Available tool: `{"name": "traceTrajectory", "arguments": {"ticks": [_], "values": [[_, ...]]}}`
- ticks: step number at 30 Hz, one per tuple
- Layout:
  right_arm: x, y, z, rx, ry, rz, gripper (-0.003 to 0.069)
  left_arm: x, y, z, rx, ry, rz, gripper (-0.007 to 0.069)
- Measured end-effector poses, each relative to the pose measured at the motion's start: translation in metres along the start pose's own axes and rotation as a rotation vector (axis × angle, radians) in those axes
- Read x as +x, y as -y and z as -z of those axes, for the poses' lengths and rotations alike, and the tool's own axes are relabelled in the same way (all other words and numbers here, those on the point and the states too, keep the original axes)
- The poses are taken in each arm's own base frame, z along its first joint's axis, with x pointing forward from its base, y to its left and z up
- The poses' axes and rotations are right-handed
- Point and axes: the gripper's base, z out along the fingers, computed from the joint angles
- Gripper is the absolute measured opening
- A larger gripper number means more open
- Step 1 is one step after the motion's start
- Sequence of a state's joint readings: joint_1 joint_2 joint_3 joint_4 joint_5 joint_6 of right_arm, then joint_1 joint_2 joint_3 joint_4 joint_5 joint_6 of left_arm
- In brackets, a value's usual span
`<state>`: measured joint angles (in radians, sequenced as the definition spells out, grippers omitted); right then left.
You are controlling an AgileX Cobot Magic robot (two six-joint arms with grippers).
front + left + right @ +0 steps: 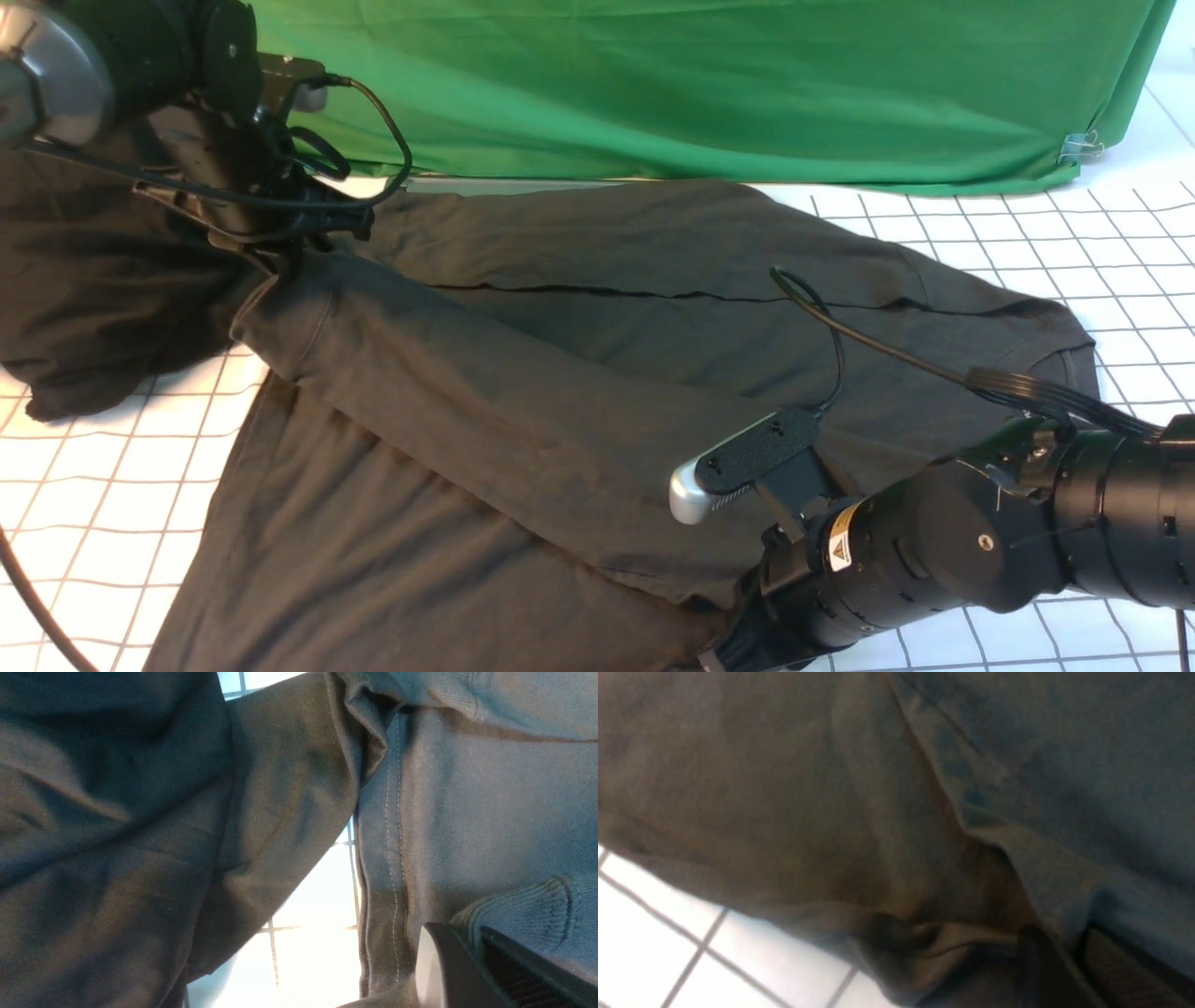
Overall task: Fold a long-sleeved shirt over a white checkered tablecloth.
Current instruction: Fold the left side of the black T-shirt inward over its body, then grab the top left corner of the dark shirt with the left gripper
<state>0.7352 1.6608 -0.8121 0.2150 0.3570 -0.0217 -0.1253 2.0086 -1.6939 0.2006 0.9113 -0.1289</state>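
Observation:
The long-sleeved shirt lies spread across the white checkered tablecloth, with one sleeve folded slantwise over its body. My left gripper is at the far left, shut on a ribbed edge of the shirt and lifting it. In the left wrist view the left gripper pinches ribbed cloth of the shirt above the tablecloth. My right arm reaches to the shirt's near edge; its fingertips are hidden there. In the right wrist view the right gripper is closing on a fold of the shirt over the tablecloth.
A green cloth hangs along the back, held by a metal clip at its right end. A darker bunch of cloth sits at the far left under the left arm. The right arm's black cable loops above the shirt.

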Motion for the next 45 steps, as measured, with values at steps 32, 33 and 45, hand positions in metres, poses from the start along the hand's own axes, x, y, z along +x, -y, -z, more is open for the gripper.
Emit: {"name": "traceTrajectory", "arguments": {"ticks": [32,33,45], "values": [[0.062,-0.017,0.042,-0.034,-0.184,-0.051,0.0060,0.016,0.010,0.002,0.108,-0.181,-0.027,0.0026],[0.062,-0.017,0.042,-0.034,-0.187,-0.051,0.0064,0.016,0.010,0.002,0.108,-0.180,-0.027,0.0026],[0.058,-0.021,0.062,-0.042,-0.253,-0.025,0.0295,0.007,0.002,0.015,0.044,-0.171,0.013,0.0396]]}}
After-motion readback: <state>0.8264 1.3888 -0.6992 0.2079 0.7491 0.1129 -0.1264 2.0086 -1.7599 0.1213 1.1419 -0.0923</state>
